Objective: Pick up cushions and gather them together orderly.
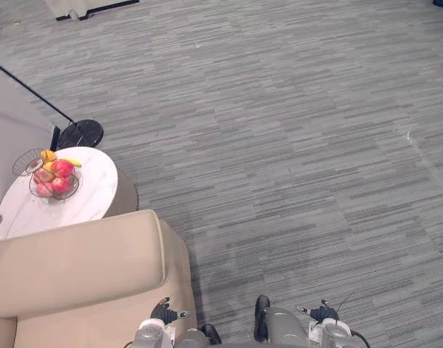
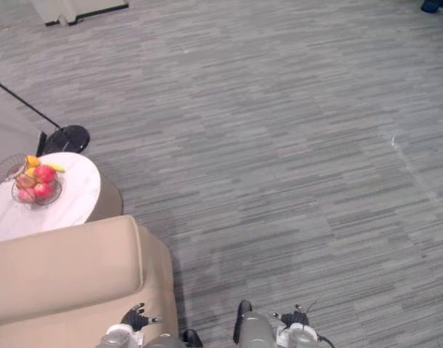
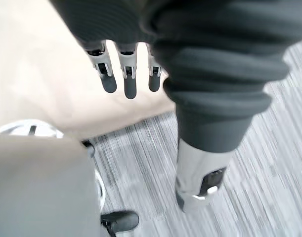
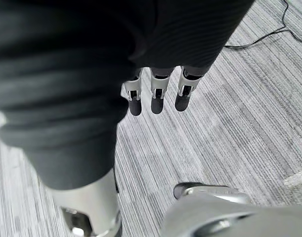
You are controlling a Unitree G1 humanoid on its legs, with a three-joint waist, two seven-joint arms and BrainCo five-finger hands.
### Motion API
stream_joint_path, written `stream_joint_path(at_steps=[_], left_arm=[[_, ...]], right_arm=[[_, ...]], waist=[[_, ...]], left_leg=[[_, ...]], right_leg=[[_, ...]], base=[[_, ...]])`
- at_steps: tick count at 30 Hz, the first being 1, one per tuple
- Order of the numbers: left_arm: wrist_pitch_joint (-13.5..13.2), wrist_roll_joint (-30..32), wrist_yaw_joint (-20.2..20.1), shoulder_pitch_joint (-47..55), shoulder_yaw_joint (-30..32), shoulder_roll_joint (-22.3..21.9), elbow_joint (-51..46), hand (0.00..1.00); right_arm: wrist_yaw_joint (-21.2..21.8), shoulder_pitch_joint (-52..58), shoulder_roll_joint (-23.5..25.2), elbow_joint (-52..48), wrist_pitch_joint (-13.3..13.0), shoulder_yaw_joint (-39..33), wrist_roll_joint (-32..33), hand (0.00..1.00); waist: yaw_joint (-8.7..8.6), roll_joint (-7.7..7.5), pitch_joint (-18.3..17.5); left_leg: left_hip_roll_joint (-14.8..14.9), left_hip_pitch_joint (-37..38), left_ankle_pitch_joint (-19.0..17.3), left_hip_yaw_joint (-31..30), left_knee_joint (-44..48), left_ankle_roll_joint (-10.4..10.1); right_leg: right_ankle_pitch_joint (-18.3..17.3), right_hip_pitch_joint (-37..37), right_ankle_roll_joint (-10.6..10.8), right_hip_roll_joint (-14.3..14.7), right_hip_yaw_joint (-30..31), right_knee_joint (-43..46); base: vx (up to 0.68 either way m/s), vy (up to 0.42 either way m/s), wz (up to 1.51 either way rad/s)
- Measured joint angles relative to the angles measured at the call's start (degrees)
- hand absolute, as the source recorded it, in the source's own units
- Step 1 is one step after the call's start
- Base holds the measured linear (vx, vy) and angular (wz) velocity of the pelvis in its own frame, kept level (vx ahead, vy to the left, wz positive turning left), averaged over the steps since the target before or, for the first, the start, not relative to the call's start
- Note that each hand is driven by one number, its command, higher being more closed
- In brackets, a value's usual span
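Beige sofa (image 1: 76,264) sits by my left hand (image 3: 129,79), which hangs like my right hand (image 4: 157,96) with straight fingers holding nothing, since I must find cushions first.

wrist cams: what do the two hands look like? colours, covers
Left hand and right hand match: silver fingers with black rounded tips and dark slots in the segments, under a dark grey ribbed, bellows-like cover. The left thumb is silver-grey with a black inset.
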Motion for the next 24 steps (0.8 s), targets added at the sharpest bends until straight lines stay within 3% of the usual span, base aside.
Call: stream_joint_path(at_steps=[1, 4, 5, 7, 8, 9, 10, 11, 12, 13, 14, 15, 16, 17, 18, 19, 20, 21, 22, 23, 24], left_arm=[[0.08, -0.1, 0.0, -0.29, 0.04, 0.03, 0.1, 0.0], [0.08, -0.1, -0.06, -0.19, 0.56, -0.01, -0.44, 0.0], [0.09, -0.14, -0.14, -0.26, 1.34, -0.33, -1.04, 0.0], [0.03, -0.12, -0.14, -0.26, 2.29, -0.76, -2.11, 0.0], [0.01, -0.08, -0.1, -0.31, 2.03, -0.75, -2.73, 0.0], [0.02, -0.01, -0.05, -0.45, 2.0, -0.76, -2.86, 0.0], [-0.02, -0.07, 0.02, -0.78, 1.24, -0.97, -2.99, 0.0], [-0.19, -0.05, 0.01, -0.92, 0.14, -1.04, -3.34, 0.0], [-0.21, -0.02, 0.0, -0.98, -0.14, -1.15, -3.74, 0.0], [-0.29, -0.03, 0.03, -1.34, -0.38, -1.65, -3.95, 0.0], [-0.3, -0.04, 0.06, -1.52, -0.4, -1.88, -3.95, 0.0], [-0.35, -0.16, 0.06, -1.55, -0.62, -2.36, -3.98, 0.0], [-0.44, -0.33, 0.07, -1.48, -0.73, -2.6, -4.0, 0.0], [-0.41, -0.32, 0.07, -1.63, -0.81, -2.27, -3.88, 0.0], [-0.25, -0.29, 0.02, -2.05, -1.17, -1.82, -3.76, 0.0], [-0.25, -0.28, 0.0, -2.09, -1.19, -1.73, -3.76, 0.0], [-0.29, -0.33, 0.05, -2.09, -1.22, -1.57, -3.74, 0.0], [-0.21, -0.5, 0.14, -2.09, -1.26, -1.29, -3.5, 0.0], [-0.2, -0.66, 0.14, -2.15, -1.41, -1.12, -3.22, 0.0], [0.12, -0.8, 0.22, -2.25, -2.31, -1.07, -2.02, 0.0], [0.32, -0.89, 0.71, -2.07, -2.39, -0.88, -1.35, 0.0]], right_arm=[[-0.01, -0.14, -0.02, 0.07, -0.07, -0.01, 0.01, 0.0], [-0.07, 0.8, -0.05, 0.98, 0.03, 1.18, 0.01, 0.0], [-0.19, 1.17, 0.04, 1.43, 0.14, 1.08, 0.12, 0.0], [-0.54, 1.97, 0.21, 1.55, 0.31, 0.76, 0.23, 0.0], [-0.62, 2.28, 0.33, 1.61, 0.34, -0.24, 0.33, 0.0], [-0.62, 2.29, 0.38, 1.65, 0.35, -0.7, 0.39, 0.0], [-0.65, 2.46, 0.37, 2.09, 0.3, -1.29, 1.24, 0.0], [-0.66, 2.46, 0.37, 2.12, 0.26, -1.46, 1.29, 0.0], [-0.66, 2.46, 0.41, 2.15, 0.27, -1.74, 1.3, 0.0], [-0.73, 2.48, 0.31, 2.16, 0.25, -3.45, 1.38, 0.0], [-0.77, 2.48, 0.31, 2.21, 0.26, -3.54, 1.47, 0.0], [-0.78, 2.5, 0.29, 2.44, 0.27, -3.48, 2.42, 0.0], [-0.84, 2.46, 0.52, 2.41, 0.27, -3.26, 2.47, 0.0], [-0.83, 2.16, 1.11, 2.28, 0.23, -3.28, 2.47, 0.0], [-0.82, 2.24, 1.57, 2.13, 0.18, -3.55, 2.46, 0.0], [-0.79, 2.4, 1.61, 2.08, 0.19, -3.93, 2.46, 0.0], [-0.8, 2.64, 1.87, 1.63, 0.14, -5.44, 2.4, 0.0], [-0.79, 2.62, 1.89, 1.56, 0.15, -5.84, 2.4, 0.0], [-0.75, 2.58, 1.99, 1.44, 0.13, -5.83, 2.4, 0.0], [-0.7, 2.53, 2.33, 1.25, 0.04, -5.81, 2.4, 0.0], [-0.53, 2.45, 2.7, 0.91, -0.15, -5.91, 2.58, 0.0]], waist=[[0.14, -0.15, 0.24], [0.47, -0.67, 0.12], [0.31, -0.4, 0.33], [0.69, -0.29, 0.73], [0.88, -0.65, 0.98], [0.97, -0.71, 1.03], [1.39, -1.26, 1.21], [1.74, -1.16, 1.18], [1.87, -1.13, 1.22], [2.42, -0.82, 1.09], [2.64, -0.69, 1.01], [3.5, -0.02, 0.65], [4.53, 0.14, 0.26], [4.74, -0.45, -0.18], [4.05, -0.98, -0.78], [3.92, -1.24, -0.66], [4.63, -1.9, -0.6], [4.79, -2.24, -0.72], [4.74, -2.47, -0.62], [3.73, -2.49, -0.49], [3.4, -2.43, -0.44]], left_leg=[[0.64, 0.33, -1.19, 0.2, 1.3, -1.04], [8.54, -3.71, -3.07, -1.07, 20.35, -1.14], [13.49, -8.8, -1.46, -4.58, 33.65, 3.1], [15.75, -13.27, -3.67, -10.1, 46.25, 7.47], [12.9, -15.11, -5.26, -13.78, 47.49, 5.09], [11.61, -15.76, -5.69, -14.69, 47.06, 4.8], [6.72, -17.99, -6.73, -16.51, 41.48, 4.23], [3.68, -19.65, -6.8, -17.3, 36.16, 4.13], [2.43, -20.34, -6.75, -17.64, 33.36, 4.12], [-1.6, -22.71, -5.97, -20.36, 24.25, 3.83], [-2.79, -23.46, -4.94, -21.63, 20.57, 3.55], [-4.62, -24.41, -0.9, -24.17, 12.13, 2.39], [-5.45, -23.6, 6.66, -25.39, 7.84, 2.78], [-6.34, -23.4, 7.03, -24.95, 8.14, 5.87], [-7.33, -23.95, 4.03, -24.44, 10.61, 7.4], [-7.36, -24.03, 3.3, -23.83, 11.56, 8.33], [-7.51, -22.8, 0.66, -21.59, 13.27, 9.39], [-7.91, -20.53, -0.93, -20.2, 13.4, 9.79], [-8.32, -19.53, -1.15, -19.85, 13.39, 10.0], [-8.9, -15.59, -2.17, -19.76, 12.44, 10.4], [-8.89, -11.36, -2.5, -18.94, 10.51, 10.43]], right_leg=[[0.68, -0.06, -0.58, 0.69, 0.65, 0.67], [-1.41, 1.53, -3.02, 4.89, 4.22, 1.02], [-2.11, 3.09, -4.59, 7.03, 5.24, 1.0], [-3.11, 5.5, -7.25, 9.49, 7.86, 1.66], [-3.65, 7.54, -7.91, 10.08, 9.75, 1.47], [-3.7, 8.22, -7.97, 10.23, 10.44, 1.26], [-3.61, 10.25, -7.86, 10.69, 14.06, -0.41], [-3.4, 11.36, -7.51, 10.83, 16.19, -1.83], [-3.3, 11.98, -7.34, 10.86, 17.16, -2.55], [-2.82, 13.32, -6.59, 10.91, 20.02, -5.31], [-2.61, 13.94, -6.33, 10.97, 21.06, -6.46], [-2.04, 15.54, -5.5, 11.34, 23.38, -9.47], [-1.65, 17.64, -4.56, 11.4, 27.0, -13.07], [-2.12, 18.62, -3.65, 10.48, 28.47, -14.31], [-3.17, 18.96, -1.92, 9.0, 28.82, -13.6], [-3.65, 18.6, -1.01, 8.76, 28.84, -12.37], [-5.1, 15.71, 2.23, 7.83, 29.13, -3.97], [-5.16, 11.8, 8.47, 6.96, 28.69, 7.01], [-4.56, 10.42, 11.43, 6.49, 28.39, 11.56], [-3.13, 6.06, 14.14, 4.73, 25.71, 23.77], [-3.33, 3.53, 12.33, 3.0, 22.53, 30.01]], base=[[0.14, -0.194, -0.69], [0.21, -0.255, -0.71], [0.2, -0.204, -0.55], [0.29, -0.133, -0.93], [0.3, -0.048, -1.01], [0.37, -0.002, -1.2], [0.33, 0.038, -1.14], [0.33, 0.056, -1.16], [0.34, 0.118, -0.98], [0.34, 0.135, -0.78], [0.35, 0.151, -1.03], [0.39, 0.211, -1.21], [0.44, 0.229, -1.27], [0.58, 0.27, -0.92], [0.44, 0.157, -0.35], [0.64, 0.188, -0.38], [0.5, 0.131, -0.56], [0.48, 0.128, -0.58], [0.49, 0.098, -0.4], [0.57, 0.099, -0.38], [0.48, 0.074, -0.44]])
